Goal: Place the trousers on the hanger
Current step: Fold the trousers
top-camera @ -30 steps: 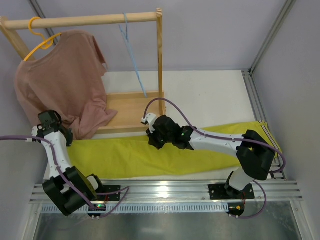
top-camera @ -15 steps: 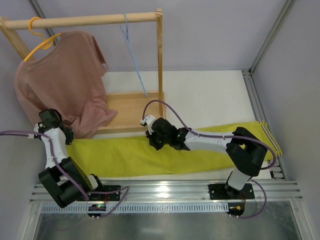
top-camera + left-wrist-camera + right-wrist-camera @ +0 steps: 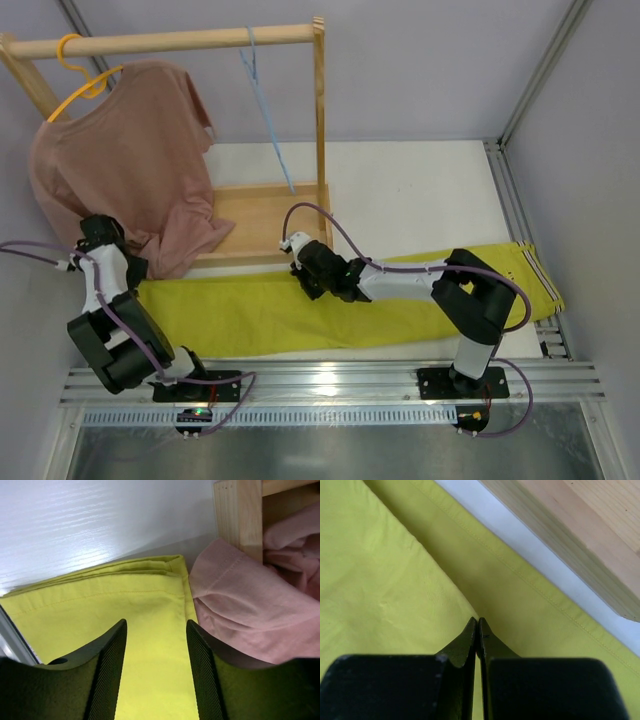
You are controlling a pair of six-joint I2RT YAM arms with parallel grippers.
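Observation:
The yellow-green trousers (image 3: 250, 312) lie flat and stretched across the table, cuffs to the left, striped waistband at the right. My left gripper (image 3: 133, 272) hovers over the cuff end (image 3: 140, 595), jaws open (image 3: 156, 625) with only cloth below them. At mid-leg on the far edge, my right gripper (image 3: 308, 280) is shut (image 3: 478, 620), and a raised fold of the trousers (image 3: 380, 580) runs into its tips. The light-blue hanger (image 3: 268, 120) hangs bare from the wooden rail (image 3: 170, 41), apart from both grippers.
A dusty-pink shirt (image 3: 120, 170) on a yellow hanger (image 3: 85, 85) hangs at the left, its hem (image 3: 240, 595) touching the cuffs. The wooden rack base (image 3: 255, 215) lies just beyond the trousers (image 3: 580, 525). Metal frame posts border the right side.
My left gripper has opened over the cuffs. The right arm's elbow has swung left and back, while its shut gripper shifted slightly left along the trousers.

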